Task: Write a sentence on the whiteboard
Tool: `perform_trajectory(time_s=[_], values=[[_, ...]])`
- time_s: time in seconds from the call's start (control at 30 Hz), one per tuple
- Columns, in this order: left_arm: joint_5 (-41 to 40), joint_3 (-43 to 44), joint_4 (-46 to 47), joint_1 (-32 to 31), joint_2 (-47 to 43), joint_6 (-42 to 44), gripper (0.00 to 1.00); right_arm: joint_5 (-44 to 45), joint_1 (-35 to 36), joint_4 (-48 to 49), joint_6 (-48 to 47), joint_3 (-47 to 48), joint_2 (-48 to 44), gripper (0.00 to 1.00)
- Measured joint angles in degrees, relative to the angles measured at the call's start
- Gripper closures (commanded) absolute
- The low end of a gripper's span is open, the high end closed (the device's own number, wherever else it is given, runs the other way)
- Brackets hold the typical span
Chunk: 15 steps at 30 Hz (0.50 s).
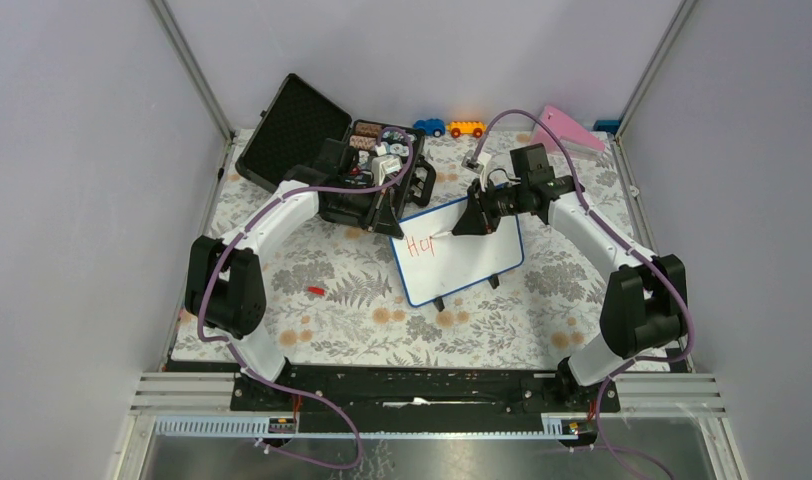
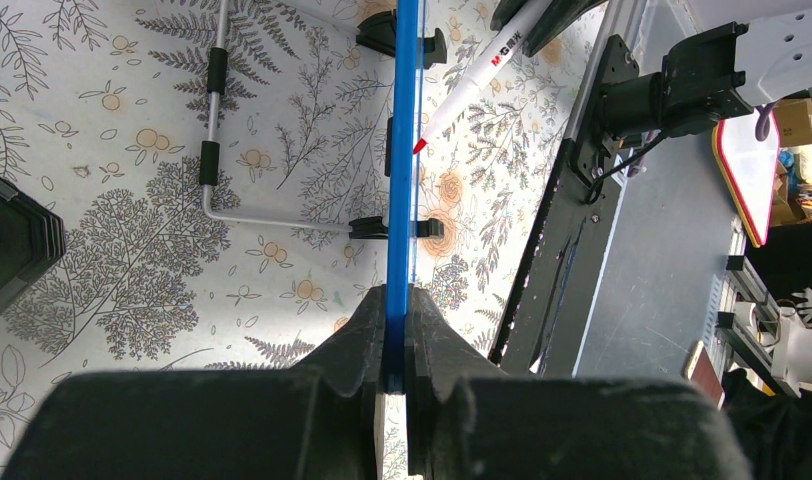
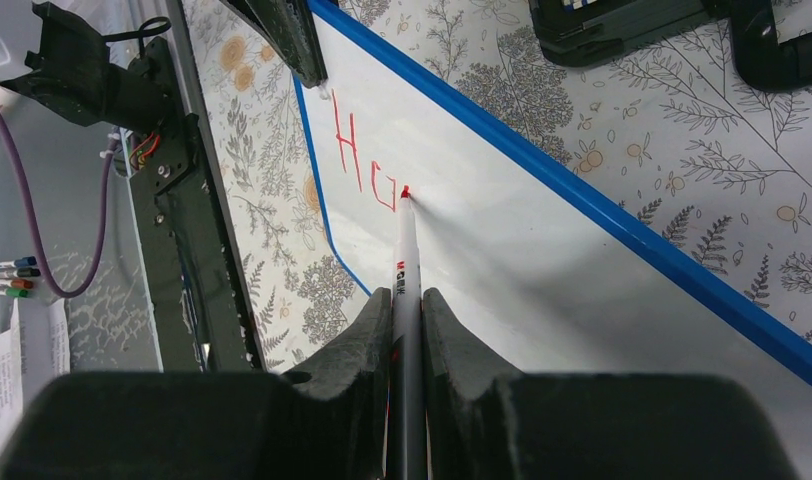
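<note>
Tabletop [image 1: 322, 300] carries the whiteboard [image 1: 472, 255] at centre, just beside an open black case [image 1: 292, 125]. Left gripper [image 2: 397, 300] pinches its blue frame edge. Right gripper [image 3: 409, 295] is clamped on a white marker [image 3: 406, 250] — red tip touching the board at the sentence [image 3: 357, 160], only "Ho" legible.

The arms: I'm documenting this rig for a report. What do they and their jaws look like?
Both are built alike: the left arm and right arm have curved white link shells, chunky black joint housings and black bases. A loose purple cable runs along each. The jaws are matte black, blunt and wedge-shaped. No markings are legible on them.
</note>
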Motion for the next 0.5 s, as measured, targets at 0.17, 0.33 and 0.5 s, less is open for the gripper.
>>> perform_trajectory(time_s=[0.17, 0.33, 0.5], values=[[0.0, 0.0, 0.0, 0.0, 0.0, 0.0, 1.00, 0.0, 0.0, 0.0, 0.4, 0.2, 0.3, 1.00], [0.0, 0.0, 0.0, 0.0, 0.0, 0.0, 1.00, 0.3, 0.0, 0.0, 0.7, 0.2, 0.3, 1.00], [0.0, 0.0, 0.0, 0.0, 0.0, 0.0, 1.00, 0.4, 0.0, 0.0, 0.9, 0.2, 0.3, 1.00]])
